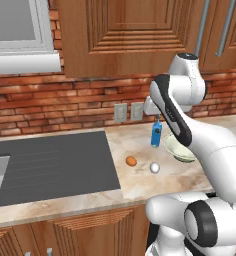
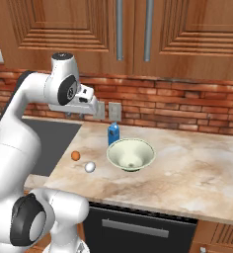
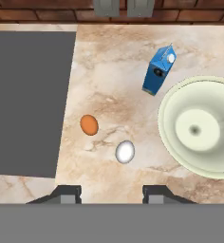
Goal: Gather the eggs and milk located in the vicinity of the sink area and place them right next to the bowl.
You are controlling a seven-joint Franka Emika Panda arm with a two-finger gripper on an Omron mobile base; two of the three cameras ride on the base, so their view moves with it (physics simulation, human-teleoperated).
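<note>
Spanning beneath brick wall (image 2: pixel 187 106): marble counter (image 3: pixel 114 85), dark sink (image 3: pixel 28 99); tool (image 3: pixel 111 193) spread, empty.

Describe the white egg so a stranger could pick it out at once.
Start at the dark sink, then move onto the marble counter toward the big pale bowl. Two small ovals lie between them; the white egg is nearer the counter's front edge, unlike the orange-brown egg.

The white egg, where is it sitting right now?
The white egg lies on the marble counter, between the orange-brown egg and the bowl, apart from both; in the left base view it's right of the sink.
</note>
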